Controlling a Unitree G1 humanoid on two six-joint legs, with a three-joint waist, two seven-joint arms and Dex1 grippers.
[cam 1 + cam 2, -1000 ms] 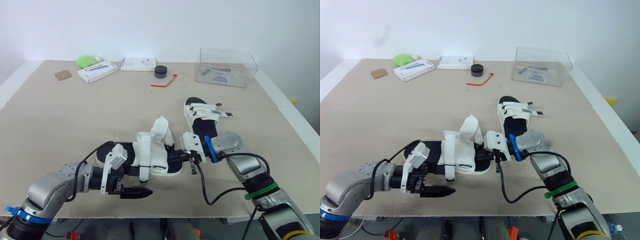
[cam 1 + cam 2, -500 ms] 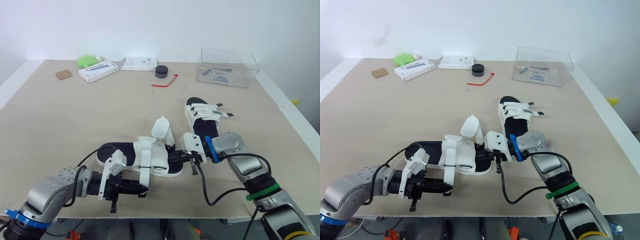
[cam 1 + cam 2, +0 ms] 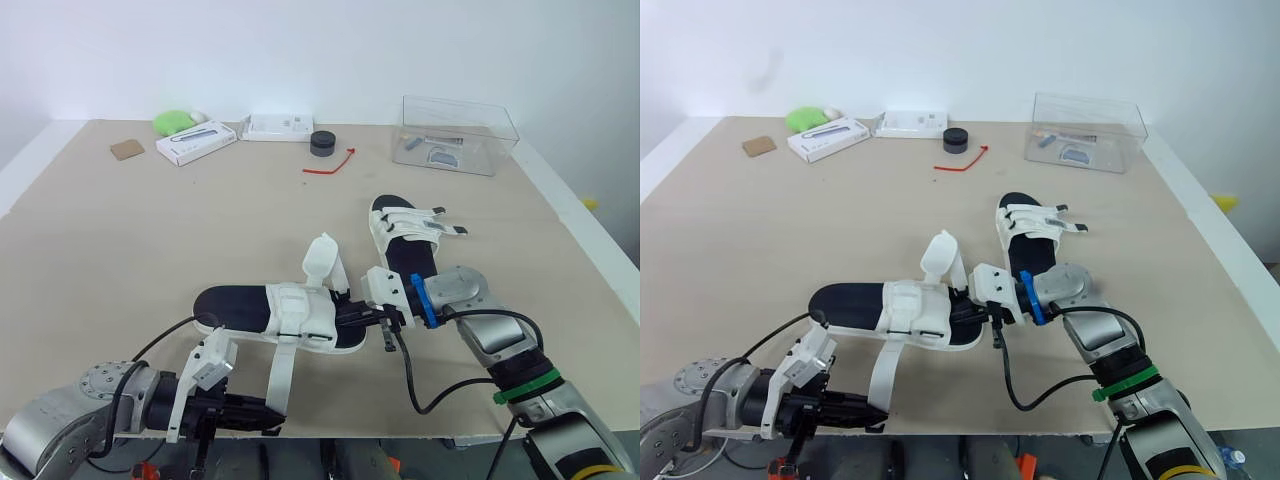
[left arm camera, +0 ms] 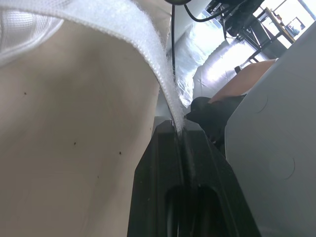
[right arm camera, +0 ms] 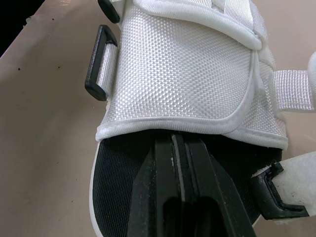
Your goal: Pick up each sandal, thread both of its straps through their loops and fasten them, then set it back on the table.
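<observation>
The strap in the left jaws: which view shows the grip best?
Left wrist view: the strap runs between the jaws of the left gripper, shut on it. The eye views show it stretched from the near sandal to that gripper, the pinch too small to judge. The right wrist view shows the sandal's mesh upper.

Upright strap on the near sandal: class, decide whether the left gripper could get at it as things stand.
Probably not yet. The left gripper is shut on the other strap of the near sandal, down at the table's front edge, so it isn't free. The upright strap itself stands uncovered.
</observation>
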